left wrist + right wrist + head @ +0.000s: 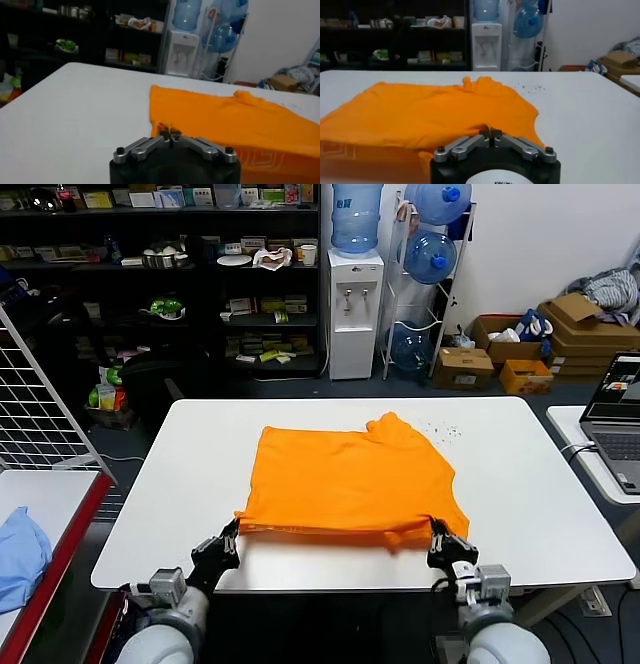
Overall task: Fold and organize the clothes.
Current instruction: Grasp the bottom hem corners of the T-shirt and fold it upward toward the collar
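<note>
Left gripper [232, 531], right gripper [437, 534] pinching near side edge of T-shirt [345, 479]; advise lifting both corners evenly, keeping edge taut.

Counter [520, 484]: white, carrying one orange T-shirt [345, 479], folded over.
Left pincer [232, 536]: closed on the shirt's near left corner.
Right pincer [437, 536]: closed on the near right corner.
Blue cloth [20, 559]: on side table, left.
</note>
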Robot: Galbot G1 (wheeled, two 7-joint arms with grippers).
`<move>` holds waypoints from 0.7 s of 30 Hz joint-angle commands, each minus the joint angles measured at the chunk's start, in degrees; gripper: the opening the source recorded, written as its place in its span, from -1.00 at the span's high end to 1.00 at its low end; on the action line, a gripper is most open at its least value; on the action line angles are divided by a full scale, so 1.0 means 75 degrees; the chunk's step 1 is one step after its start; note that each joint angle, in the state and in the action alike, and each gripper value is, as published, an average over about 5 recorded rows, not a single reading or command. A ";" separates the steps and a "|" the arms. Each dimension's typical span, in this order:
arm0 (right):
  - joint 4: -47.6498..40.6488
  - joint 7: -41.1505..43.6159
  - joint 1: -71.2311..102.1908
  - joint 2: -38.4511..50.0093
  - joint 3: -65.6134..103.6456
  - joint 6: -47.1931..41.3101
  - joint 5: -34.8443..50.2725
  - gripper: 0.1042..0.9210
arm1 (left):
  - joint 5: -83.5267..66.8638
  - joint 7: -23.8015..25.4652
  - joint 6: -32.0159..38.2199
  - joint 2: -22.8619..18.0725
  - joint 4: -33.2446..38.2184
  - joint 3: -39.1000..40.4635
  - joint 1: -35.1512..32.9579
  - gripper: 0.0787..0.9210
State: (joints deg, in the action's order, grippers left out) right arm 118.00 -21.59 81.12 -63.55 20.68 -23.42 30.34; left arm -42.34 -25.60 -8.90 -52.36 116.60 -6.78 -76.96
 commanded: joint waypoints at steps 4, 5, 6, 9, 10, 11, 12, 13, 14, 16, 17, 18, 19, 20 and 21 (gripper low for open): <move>-0.1221 -0.0307 -0.2107 0.0055 -0.0547 -0.0532 0.0613 0.95 | -0.0070 -0.0089 -0.0087 -0.0199 -0.1631 0.1050 0.2410 0.96; -0.1278 -0.0311 -0.2192 0.0053 -0.0601 -0.0562 0.0633 0.95 | -0.0083 -0.0103 -0.0151 -0.0202 -0.1676 0.1083 0.2465 0.96; -0.1332 -0.0319 -0.2274 0.0051 -0.0655 -0.0588 0.0663 0.95 | -0.0099 -0.0115 -0.0201 -0.0190 -0.1709 0.1123 0.2508 0.96; -0.1454 -0.0331 -0.2442 0.0052 -0.0767 -0.0645 0.0743 0.95 | -0.0158 -0.0118 -0.0284 -0.0135 -0.1775 0.1224 0.2582 0.96; -0.1494 -0.0332 -0.2489 0.0052 -0.0797 -0.0652 0.0761 0.95 | -0.0177 -0.0123 -0.0298 -0.0124 -0.1799 0.1253 0.2601 0.96; -0.1528 -0.0330 -0.2528 0.0049 -0.0821 -0.0654 0.0766 0.95 | -0.0189 -0.0129 -0.0307 -0.0126 -0.1824 0.1272 0.2617 0.96; -0.1562 -0.0326 -0.2568 0.0044 -0.0849 -0.0654 0.0769 0.95 | -0.0197 -0.0136 -0.0314 -0.0135 -0.1854 0.1285 0.2635 0.96; -0.1590 -0.0323 -0.2600 0.0037 -0.0873 -0.0653 0.0770 0.95 | -0.0201 -0.0143 -0.0320 -0.0149 -0.1889 0.1298 0.2658 0.96; -0.1622 -0.0318 -0.2633 0.0024 -0.0896 -0.0650 0.0769 0.95 | -0.0199 -0.0152 -0.0327 -0.0169 -0.1928 0.1311 0.2685 0.96; -0.1689 -0.0306 -0.2699 -0.0011 -0.0937 -0.0650 0.0769 0.95 | -0.0199 -0.0168 -0.0345 -0.0206 -0.2001 0.1340 0.2749 0.96; -0.1723 -0.0294 -0.2729 -0.0030 -0.0955 -0.0653 0.0765 0.95 | -0.0201 -0.0175 -0.0360 -0.0228 -0.2039 0.1358 0.2787 0.96; -0.1753 -0.0280 -0.2755 -0.0048 -0.0972 -0.0658 0.0761 0.94 | -0.0204 -0.0181 -0.0382 -0.0247 -0.2071 0.1377 0.2821 0.96; -0.1775 -0.0253 -0.2769 -0.0063 -0.0985 -0.0674 0.0759 0.91 | -0.0215 -0.0186 -0.0430 -0.0265 -0.2097 0.1392 0.2851 0.96; -0.1789 -0.0213 -0.2775 -0.0074 -0.0998 -0.0683 0.0751 0.88 | -0.0240 -0.0194 -0.0511 -0.0288 -0.2118 0.1401 0.2877 0.96; -0.1799 -0.0171 -0.2771 -0.0084 -0.1007 -0.0690 0.0740 0.83 | -0.0266 -0.0206 -0.0597 -0.0309 -0.2127 0.1408 0.2896 0.96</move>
State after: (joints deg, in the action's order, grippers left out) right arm 106.63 -22.70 63.80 -64.16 14.21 -27.73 35.00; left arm -44.03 -27.04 -11.92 -54.38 103.25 2.35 -58.51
